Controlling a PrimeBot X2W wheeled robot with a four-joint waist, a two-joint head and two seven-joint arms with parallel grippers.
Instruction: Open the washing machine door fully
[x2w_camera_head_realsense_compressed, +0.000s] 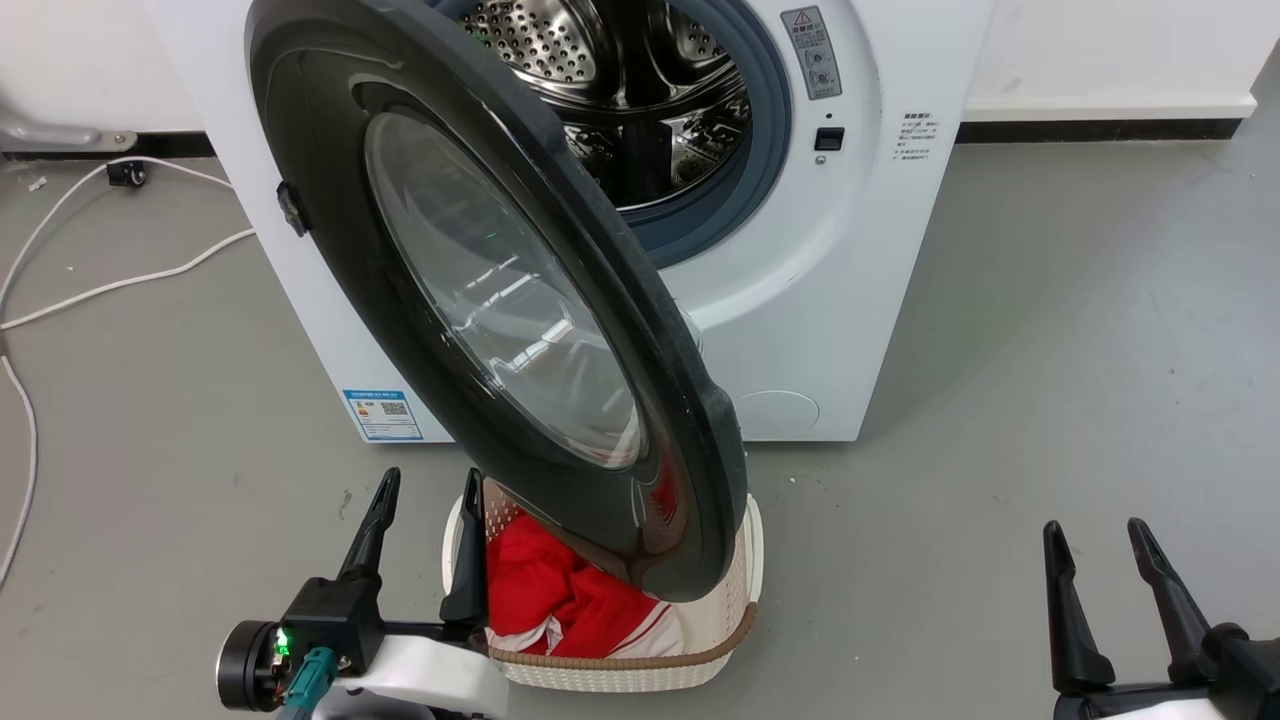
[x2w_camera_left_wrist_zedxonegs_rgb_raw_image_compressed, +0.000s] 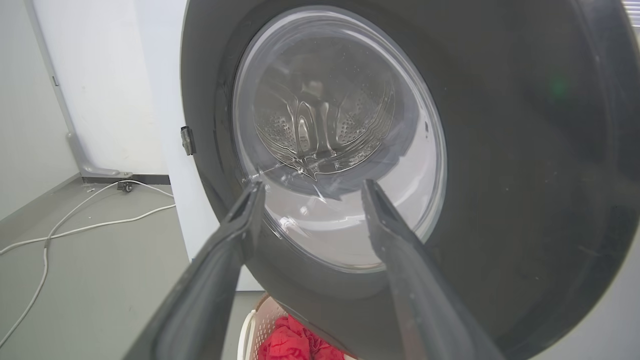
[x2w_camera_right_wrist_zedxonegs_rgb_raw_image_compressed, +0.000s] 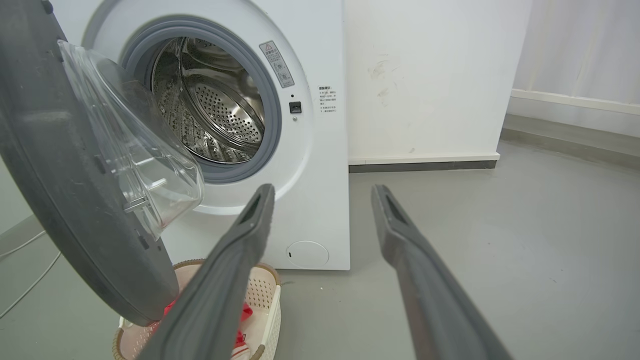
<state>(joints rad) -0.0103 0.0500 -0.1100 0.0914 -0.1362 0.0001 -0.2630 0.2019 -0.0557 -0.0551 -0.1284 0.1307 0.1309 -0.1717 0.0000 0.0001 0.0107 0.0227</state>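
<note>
The white washing machine (x2w_camera_head_realsense_compressed: 850, 300) (x2w_camera_right_wrist_zedxonegs_rgb_raw_image_compressed: 320, 150) stands ahead with its steel drum (x2w_camera_head_realsense_compressed: 640, 90) (x2w_camera_right_wrist_zedxonegs_rgb_raw_image_compressed: 210, 110) exposed. Its round black door (x2w_camera_head_realsense_compressed: 690, 420) (x2w_camera_left_wrist_zedxonegs_rgb_raw_image_compressed: 500, 150) (x2w_camera_right_wrist_zedxonegs_rgb_raw_image_compressed: 60, 200), with a clear bulging glass window (x2w_camera_head_realsense_compressed: 490, 290) (x2w_camera_left_wrist_zedxonegs_rgb_raw_image_compressed: 335, 140) (x2w_camera_right_wrist_zedxonegs_rgb_raw_image_compressed: 130, 150), is swung out about halfway toward me, hinged at the left. My left gripper (x2w_camera_head_realsense_compressed: 428, 480) (x2w_camera_left_wrist_zedxonegs_rgb_raw_image_compressed: 312, 185) is open and empty, low in front of the door's outer face, apart from it. My right gripper (x2w_camera_head_realsense_compressed: 1095, 528) (x2w_camera_right_wrist_zedxonegs_rgb_raw_image_compressed: 322, 187) is open and empty at the lower right, well away from the door.
A cream laundry basket (x2w_camera_head_realsense_compressed: 735, 620) (x2w_camera_right_wrist_zedxonegs_rgb_raw_image_compressed: 267, 300) with red clothes (x2w_camera_head_realsense_compressed: 560, 590) (x2w_camera_left_wrist_zedxonegs_rgb_raw_image_compressed: 295, 342) sits on the floor under the door's lower edge. White cables (x2w_camera_head_realsense_compressed: 100, 285) (x2w_camera_left_wrist_zedxonegs_rgb_raw_image_compressed: 75, 225) trail over the grey floor at the left. Open floor (x2w_camera_head_realsense_compressed: 1050, 400) lies to the machine's right.
</note>
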